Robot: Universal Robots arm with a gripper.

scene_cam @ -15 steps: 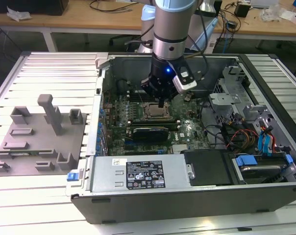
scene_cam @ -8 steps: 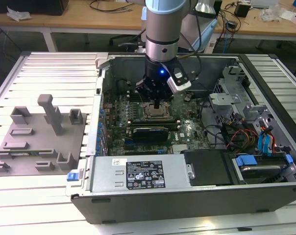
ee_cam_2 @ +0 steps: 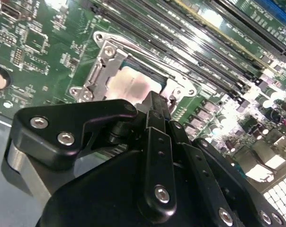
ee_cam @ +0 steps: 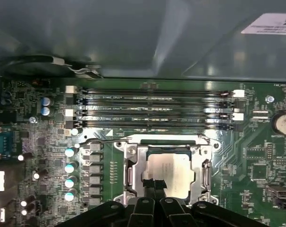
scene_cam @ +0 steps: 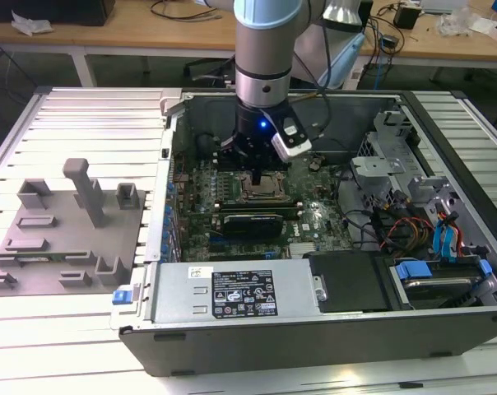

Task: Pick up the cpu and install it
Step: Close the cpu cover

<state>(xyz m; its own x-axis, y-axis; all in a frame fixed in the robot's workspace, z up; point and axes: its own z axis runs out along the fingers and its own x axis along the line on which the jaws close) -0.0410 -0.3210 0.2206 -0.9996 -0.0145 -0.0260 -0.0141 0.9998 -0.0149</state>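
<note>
The arm is reaching down into the open case point(scene_cam: 446, 325), with the gripper point(scene_cam: 257, 174) hanging right over the socket point(scene_cam: 265, 191) on the board point(scene_cam: 314, 216). From the exterior view the fingertips are covering only a small part of the socket, though the chip there is hard to make out.

In both wrist views the cpu point(ee_cam: 174, 171) point(ee_cam_2: 129, 86) is lying flat inside the metal socket frame point(ee_cam: 129, 166) point(ee_cam_2: 103, 60), pale top facing up. The fingertips point(ee_cam: 148, 182) are blocking one edge of it, and glare is washing out part of its surface in the second wrist view.

The gripper point(ee_cam: 153, 182) point(ee_cam_2: 155, 100) is showing its two fingers drawn together, seemingly closed with only a thin seam between them and nothing gripped. The tips are sitting at the cpu's edge; whether they are touching it or hovering just above cannot be told.

The memory slots point(ee_cam: 157, 108) are running just beside the socket. The grey fixture plate point(scene_cam: 67, 239) is sitting right beside the case, at the exterior view's left.
</note>
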